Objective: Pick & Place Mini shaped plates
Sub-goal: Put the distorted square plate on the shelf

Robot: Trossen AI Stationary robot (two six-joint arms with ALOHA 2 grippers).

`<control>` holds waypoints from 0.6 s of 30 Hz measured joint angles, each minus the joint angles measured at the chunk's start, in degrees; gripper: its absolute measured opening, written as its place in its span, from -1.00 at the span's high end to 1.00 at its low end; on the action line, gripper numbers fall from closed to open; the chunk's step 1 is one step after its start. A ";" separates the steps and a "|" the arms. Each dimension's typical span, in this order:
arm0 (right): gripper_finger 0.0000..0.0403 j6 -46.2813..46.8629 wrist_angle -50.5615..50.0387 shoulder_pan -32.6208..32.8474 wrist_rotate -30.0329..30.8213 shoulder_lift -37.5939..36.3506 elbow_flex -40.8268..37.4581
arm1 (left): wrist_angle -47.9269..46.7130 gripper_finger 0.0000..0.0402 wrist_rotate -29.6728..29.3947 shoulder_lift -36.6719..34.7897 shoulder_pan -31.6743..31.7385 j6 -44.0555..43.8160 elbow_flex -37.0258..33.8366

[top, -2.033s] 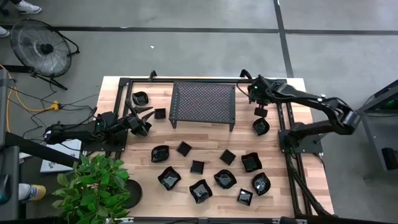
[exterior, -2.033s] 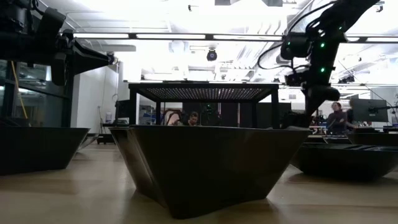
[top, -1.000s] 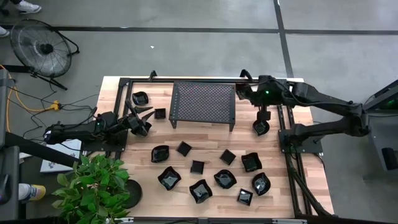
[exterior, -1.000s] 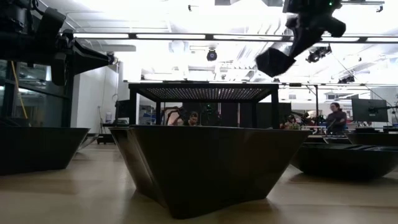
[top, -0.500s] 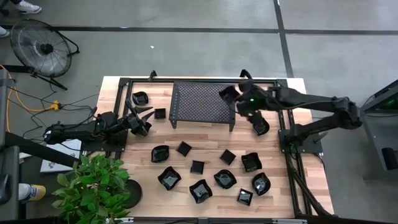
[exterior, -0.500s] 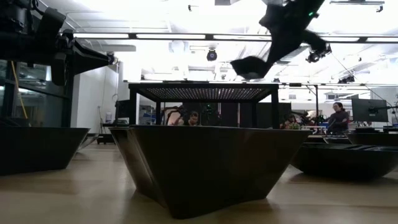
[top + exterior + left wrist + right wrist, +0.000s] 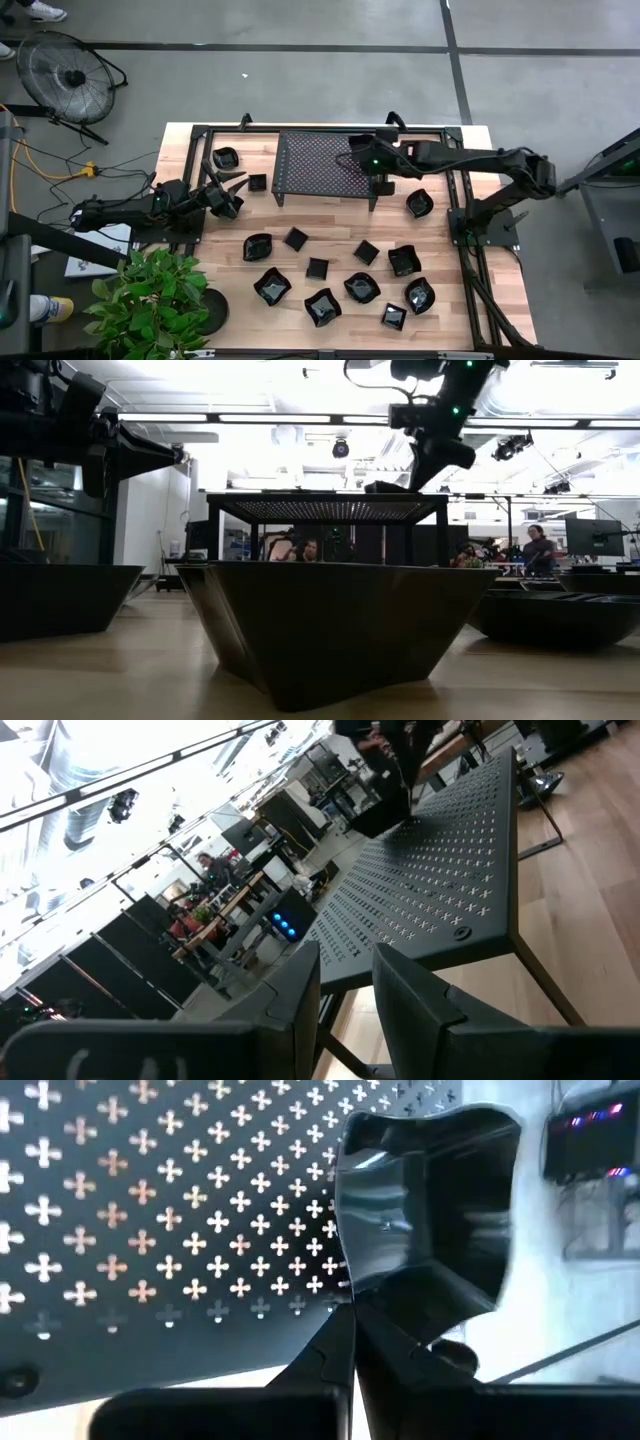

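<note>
The right hand (image 7: 362,158) grips one wavy-rimmed mini plate (image 7: 425,1200) by its rim and holds it over the mesh rack (image 7: 320,165), near the rack's 3 o'clock edge. The right wrist view shows the dish pinched between the closed fingers, tilted, with the perforated surface just beneath it. In the low view it hangs just above the rack top, and I cannot tell if it touches.

By my judgement the task is at its very start: no dish lies free on the rack yet, and this one would be the first set down.

The other mini shaped plates (image 7: 322,306) are on the tabletop (image 7: 195,145): about ten clustered toward 6 o'clock of the rack, one at 4 o'clock near the right arm's base, and three off the rack's 9 o'clock side.

The left hand (image 7: 226,192) waits at 8 o'clock of the rack, holding nothing, its fingers slightly parted.
</note>
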 joint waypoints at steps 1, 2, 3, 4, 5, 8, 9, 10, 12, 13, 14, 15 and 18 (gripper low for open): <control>1.00 0.48 -0.91 0.00 -0.58 0.39 1.07 | 0.02 0.54 0.00 0.02 0.02 0.00 0.00; 1.00 0.62 -1.65 -0.04 -1.69 0.52 2.12 | 0.02 0.54 0.00 0.02 0.02 0.00 0.00; 1.00 0.70 -2.18 -0.04 -2.70 0.52 3.06 | 0.02 0.54 0.00 0.02 0.01 -0.01 0.00; 1.00 0.76 -2.77 -0.02 -3.49 0.52 4.00 | 0.01 0.54 0.00 0.00 0.01 0.00 0.00; 1.00 0.87 -3.47 0.00 -3.87 0.50 5.07 | 0.02 0.54 0.00 0.01 0.01 0.00 0.00; 1.00 1.36 -6.93 0.00 -3.97 0.49 8.84 | 0.02 0.54 0.00 0.02 0.00 0.00 0.00; 1.00 1.38 -8.11 0.00 -3.97 0.49 9.89 | 0.02 0.54 0.00 0.02 0.02 0.00 0.00; 1.00 1.38 -8.51 0.00 -4.16 0.47 10.79 | 0.00 0.54 0.00 0.02 0.02 0.00 0.00; 1.00 2.13 -8.95 -0.02 -4.32 0.44 12.37 | 0.02 0.54 0.00 0.01 0.01 -0.01 0.00; 1.00 3.05 -9.76 -0.02 -4.26 0.65 13.12 | 0.02 0.54 0.00 0.01 0.02 0.00 0.00; 1.00 4.42 -10.92 -0.01 -4.11 1.20 14.00 | 0.02 0.54 0.00 0.01 0.02 0.00 0.00; 1.00 6.40 -12.24 -0.02 -4.10 1.76 15.07 | 0.01 0.54 0.00 0.02 0.01 0.00 0.00; 1.00 11.19 -16.58 0.08 -4.99 4.58 18.01 | 0.02 0.54 0.00 0.00 0.02 0.00 0.00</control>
